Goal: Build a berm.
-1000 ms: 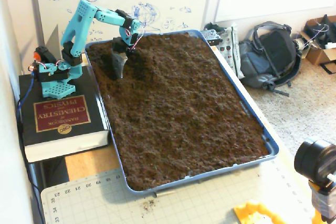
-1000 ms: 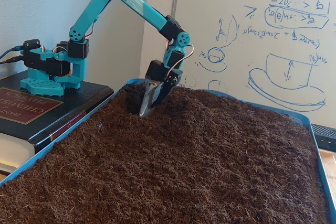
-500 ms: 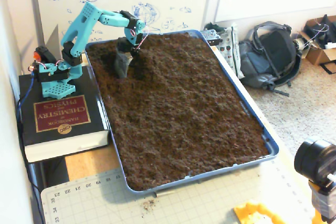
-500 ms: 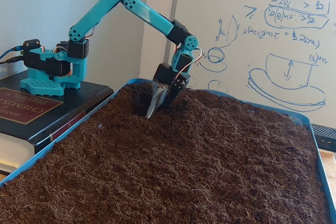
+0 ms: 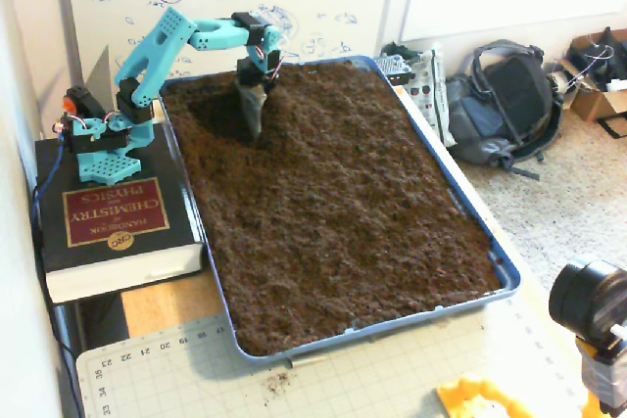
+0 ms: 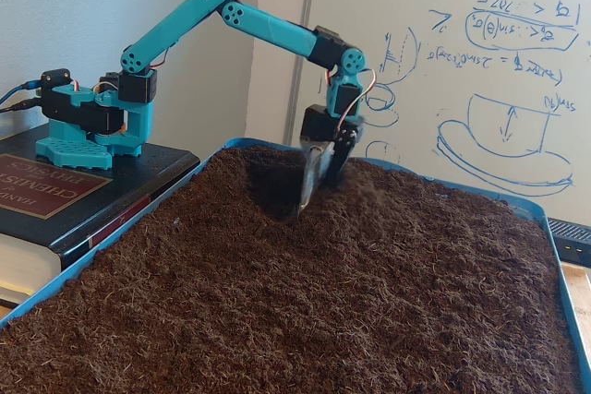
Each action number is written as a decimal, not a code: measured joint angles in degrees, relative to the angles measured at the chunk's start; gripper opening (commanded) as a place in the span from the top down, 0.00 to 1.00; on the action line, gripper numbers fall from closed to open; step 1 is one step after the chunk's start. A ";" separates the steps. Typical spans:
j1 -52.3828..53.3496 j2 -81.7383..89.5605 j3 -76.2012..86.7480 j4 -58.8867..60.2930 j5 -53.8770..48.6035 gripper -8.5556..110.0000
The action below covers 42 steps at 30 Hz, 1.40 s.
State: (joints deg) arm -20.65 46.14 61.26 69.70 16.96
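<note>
The teal arm (image 6: 268, 29) reaches outward, wrist bent down, gripper (image 6: 306, 202) pointing downward, jaws seemingly together

Tool (image 5: 254, 126) stands in tray's (image 5: 470, 232) soil (image 5: 333, 212), book (image 5: 108, 227) at left

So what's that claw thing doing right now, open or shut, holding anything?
Gripper: tip down in the soil; open or shut cannot be told, and no grasped thing shows.

Crumbly matt soil (image 5: 333, 203); glossy blue plastic tray (image 5: 468, 220).
</note>
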 measured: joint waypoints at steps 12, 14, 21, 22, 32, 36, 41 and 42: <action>2.02 3.60 -0.44 0.00 -3.69 0.92; 2.55 6.33 -0.53 -0.09 -3.69 0.92; 2.99 12.22 -2.11 -0.09 -3.96 0.92; 2.99 13.10 -2.11 -0.09 -4.22 0.92; 2.99 23.64 6.33 11.07 -11.07 0.92; 5.01 27.86 17.75 21.45 -12.57 0.92; 9.32 31.82 32.78 22.59 -12.74 0.92; 10.20 32.34 35.33 21.27 -12.74 0.92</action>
State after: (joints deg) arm -10.46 78.49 96.59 90.97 4.22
